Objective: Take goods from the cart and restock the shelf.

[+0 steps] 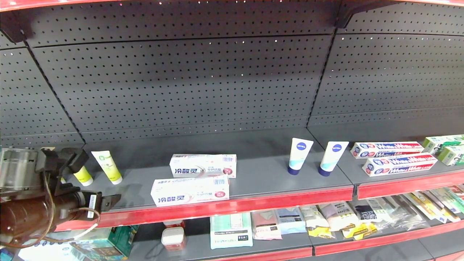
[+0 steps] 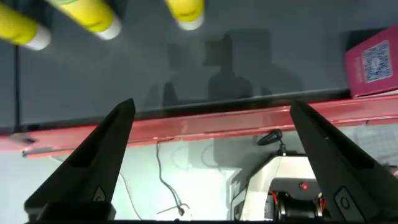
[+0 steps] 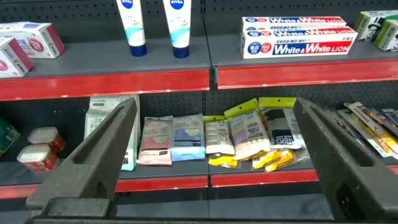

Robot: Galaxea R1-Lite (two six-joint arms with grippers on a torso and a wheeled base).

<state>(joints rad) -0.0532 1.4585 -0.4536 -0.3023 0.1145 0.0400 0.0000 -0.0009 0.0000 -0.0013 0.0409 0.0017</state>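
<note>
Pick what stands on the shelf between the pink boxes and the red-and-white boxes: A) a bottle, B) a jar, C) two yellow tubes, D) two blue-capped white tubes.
D: two blue-capped white tubes stand cap-down between the pink boxes and the red-and-white boxes.

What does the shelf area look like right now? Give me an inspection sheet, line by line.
Surface: grey, red-fronted shelf deck.
Job's things: yellow-green tubes at left; two white toothpaste boxes mid-shelf; two blue-and-white tubes standing on their caps; two red-and-white boxes and green boxes at right.
Clutter: packets overlapping on the lower shelf.
Tools: left tool open, empty, in front of the shelf's edge; right tool open, empty, facing the shelves.
Cables: thin cable hanging below the shelf's edge.
Surroundings: dark perforated back panel.
</note>
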